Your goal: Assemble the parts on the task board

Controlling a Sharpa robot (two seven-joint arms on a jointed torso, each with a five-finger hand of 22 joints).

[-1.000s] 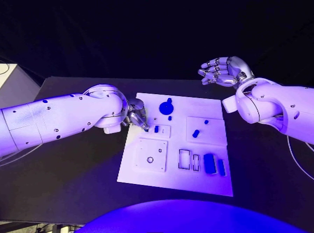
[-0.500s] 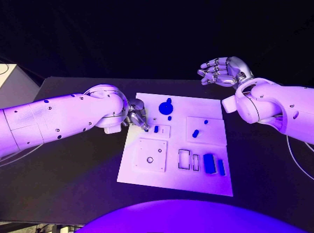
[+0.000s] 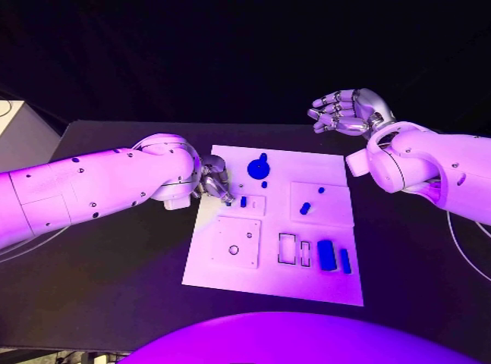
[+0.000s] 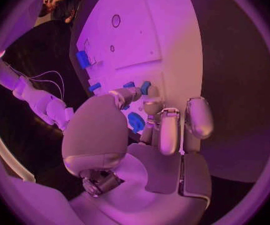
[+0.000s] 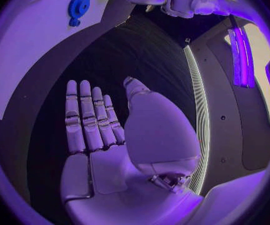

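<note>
left hand [image 3: 213, 182] pinching blue part [image 3: 243, 201], right hand [image 3: 349, 111] empty

No readable text, labels or numbers — task board [image 3: 311, 284] and parts unmarked.

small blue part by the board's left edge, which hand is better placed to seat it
Left. The left hand has its fingers at the small blue part on the white task board; the right hand is raised beyond the board's far edge, holding nothing.
</note>
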